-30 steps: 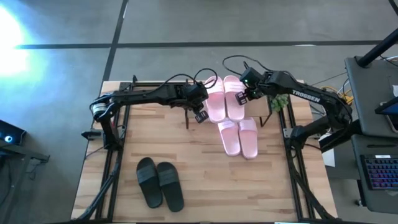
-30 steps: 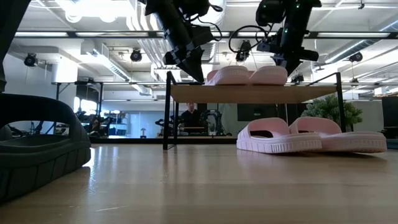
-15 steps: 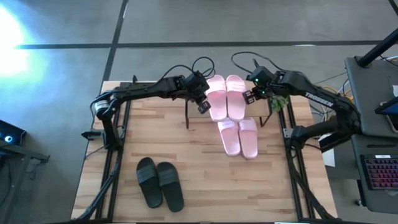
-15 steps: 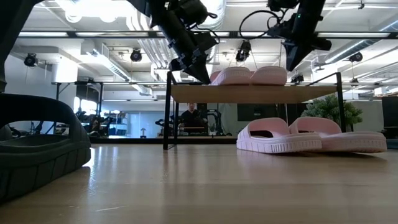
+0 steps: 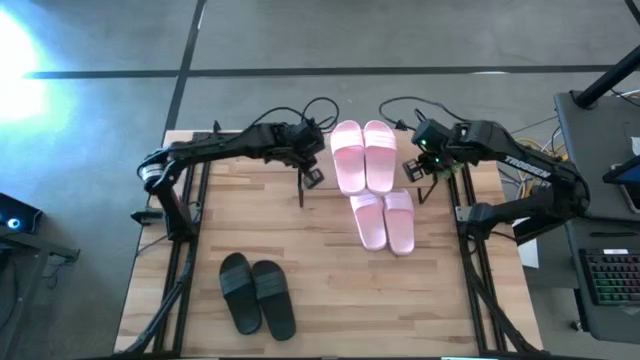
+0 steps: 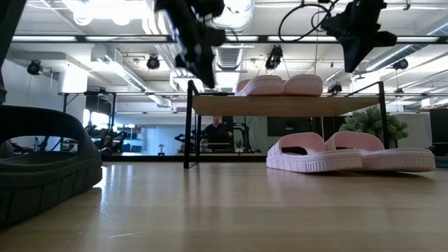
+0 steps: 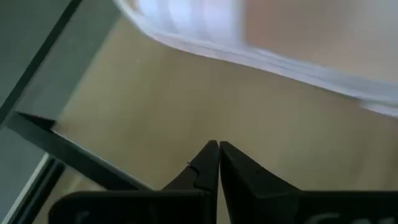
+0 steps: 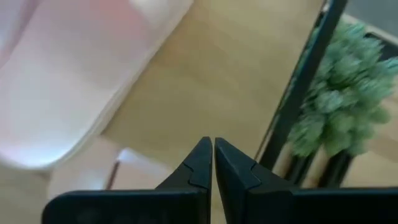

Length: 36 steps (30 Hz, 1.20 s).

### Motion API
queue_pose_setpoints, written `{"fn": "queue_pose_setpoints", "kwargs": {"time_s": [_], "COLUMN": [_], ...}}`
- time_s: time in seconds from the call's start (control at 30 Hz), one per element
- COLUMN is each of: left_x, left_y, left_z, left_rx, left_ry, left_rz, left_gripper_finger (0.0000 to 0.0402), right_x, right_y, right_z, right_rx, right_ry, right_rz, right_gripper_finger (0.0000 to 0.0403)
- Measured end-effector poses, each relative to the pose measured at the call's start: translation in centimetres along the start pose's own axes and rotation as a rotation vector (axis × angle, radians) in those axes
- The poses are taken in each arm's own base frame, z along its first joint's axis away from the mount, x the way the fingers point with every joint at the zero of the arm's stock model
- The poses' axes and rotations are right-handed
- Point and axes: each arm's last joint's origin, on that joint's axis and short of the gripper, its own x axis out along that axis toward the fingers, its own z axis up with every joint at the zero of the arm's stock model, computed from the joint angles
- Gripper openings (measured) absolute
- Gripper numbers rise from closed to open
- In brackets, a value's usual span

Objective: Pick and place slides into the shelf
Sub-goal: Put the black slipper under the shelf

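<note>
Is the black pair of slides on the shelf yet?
No, the black pair of slides lies on the light-wood table near its front edge, far from the small wood-topped shelf.

It looks like a big workshop or lab: bare pipes and ceiling lights overhead, grey concrete floor, a keyboard nearby.

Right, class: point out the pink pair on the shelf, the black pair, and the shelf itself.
pink pair on the shelf (image 5: 363, 155), high view, where the two straps meet.
black pair (image 5: 257, 291), high view, inner edges of the two slides.
shelf (image 6: 280, 105), low view, front edge of its wooden board.
</note>
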Motion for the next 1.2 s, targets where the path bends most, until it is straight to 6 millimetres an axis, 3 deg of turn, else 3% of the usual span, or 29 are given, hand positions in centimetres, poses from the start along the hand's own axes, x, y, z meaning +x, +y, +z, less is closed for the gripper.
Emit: {"fn": "queue_pose_setpoints", "kwargs": {"time_s": [0.27, 0.4, 0.57, 0.7, 0.93, 1.2], "left_x": [-5.9, -5.9, -4.6, -4.7, -5.1, -8.5], "left_y": [-6.0, -8.0, -9.3, -10.1, -11.1, -11.0], "left_z": [-1.0, -1.6, -1.9, -2.8, -7.0, -13.1], "left_rx": [0.194, 0.241, 0.266, 0.273, 0.213, 0.029], "left_ry": [-0.138, -0.123, -0.084, -0.057, -0.003, -0.013], "left_rz": [-0.176, -0.215, -0.214, -0.211, -0.12, -0.162], "left_gripper_finger": [0.0, 0.0, 0.0, 0.0, 0.0, 0.0], "right_x": [-1.4, -0.9, 0.1, 0.6, 1.0, 1.9], "right_y": [1.2, 2.3, 3.9, 5.3, 6.9, 9.3], "right_z": [-3.9, -5.9, -8.6, -11.0, -15.6, -18.7], "right_rx": [0.065, 0.09, 0.101, 0.124, 0.235, 0.297], "right_ry": [0.059, 0.1, 0.163, 0.191, 0.202, 0.178], "right_rz": [0.086, 0.086, 0.074, 0.117, 0.214, 0.412], "right_gripper_finger": [0.0011, 0.0011, 0.0011, 0.0011, 0.0011, 0.0011]}}
